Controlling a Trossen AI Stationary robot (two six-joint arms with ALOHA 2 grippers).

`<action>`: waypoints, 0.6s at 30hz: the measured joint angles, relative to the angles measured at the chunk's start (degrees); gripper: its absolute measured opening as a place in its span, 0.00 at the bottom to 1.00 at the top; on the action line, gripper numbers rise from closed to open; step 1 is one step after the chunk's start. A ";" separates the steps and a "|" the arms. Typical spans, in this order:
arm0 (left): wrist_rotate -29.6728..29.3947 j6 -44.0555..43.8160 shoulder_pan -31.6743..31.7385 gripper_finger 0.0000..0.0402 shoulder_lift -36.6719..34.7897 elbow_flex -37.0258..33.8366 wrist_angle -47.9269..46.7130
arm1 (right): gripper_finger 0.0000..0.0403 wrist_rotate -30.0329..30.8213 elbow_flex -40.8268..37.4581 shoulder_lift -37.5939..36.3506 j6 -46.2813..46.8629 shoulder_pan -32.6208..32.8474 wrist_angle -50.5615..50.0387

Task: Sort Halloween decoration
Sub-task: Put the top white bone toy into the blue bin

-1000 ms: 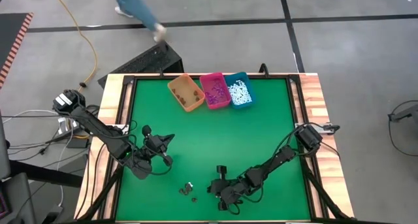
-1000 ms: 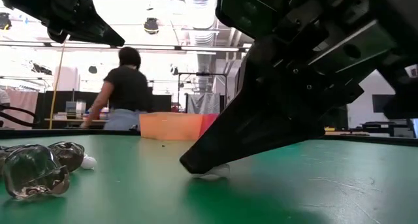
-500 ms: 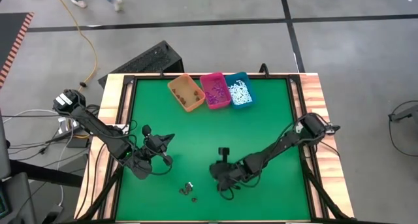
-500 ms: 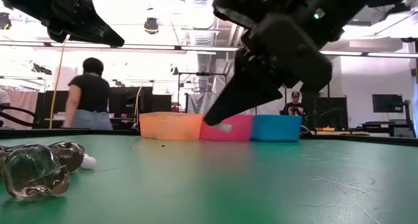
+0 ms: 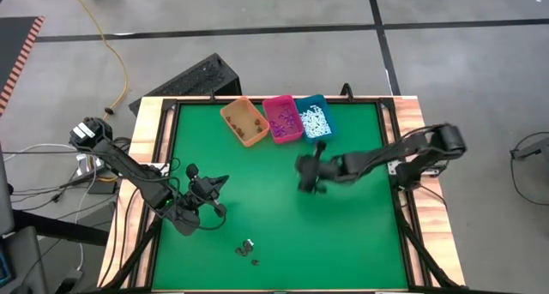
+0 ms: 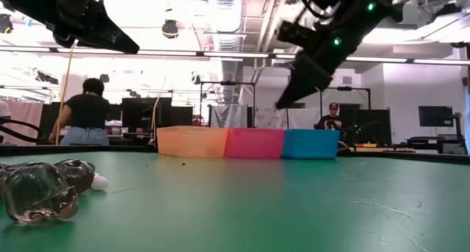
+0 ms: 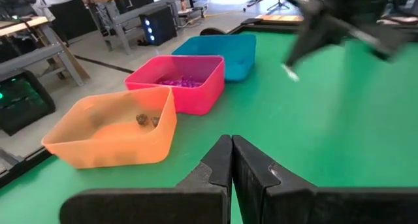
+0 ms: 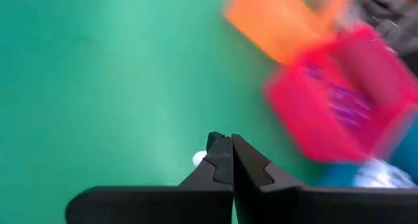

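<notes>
Fingers of the right gripper [image 8: 230, 140] are pinched on a small white piece [image 8: 199, 159], held in the air near the teal bin [image 5: 314, 119]. Beside it stand the pink bin [image 5: 282, 118] and orange bin [image 5: 244, 123], each holding sorted pieces. Left gripper [image 7: 231, 143] is closed on nothing, hovering over the green table [image 5: 343, 234] near a few loose pieces [image 5: 248, 249].

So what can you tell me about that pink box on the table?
The pink box is a small open rectangular bin, plastic by its look, standing upright on the green table near the far edge. It is the middle of three side by side, with an orange box and a blue box against its sides. Small purple bits lie inside. No pincer touches it.
</notes>
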 joint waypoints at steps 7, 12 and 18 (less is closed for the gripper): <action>-0.04 -0.11 0.00 0.00 0.00 0.00 -0.58 | 0.04 -0.18 -6.01 -12.68 -6.44 -16.73 0.55; -0.24 -0.51 0.00 0.00 0.00 0.00 -0.75 | 0.05 -6.12 -6.19 -14.77 -9.26 -28.61 1.41; -0.25 -0.53 0.00 0.00 0.00 0.00 -0.99 | 0.17 -16.73 -6.18 -13.40 -6.70 -38.01 2.65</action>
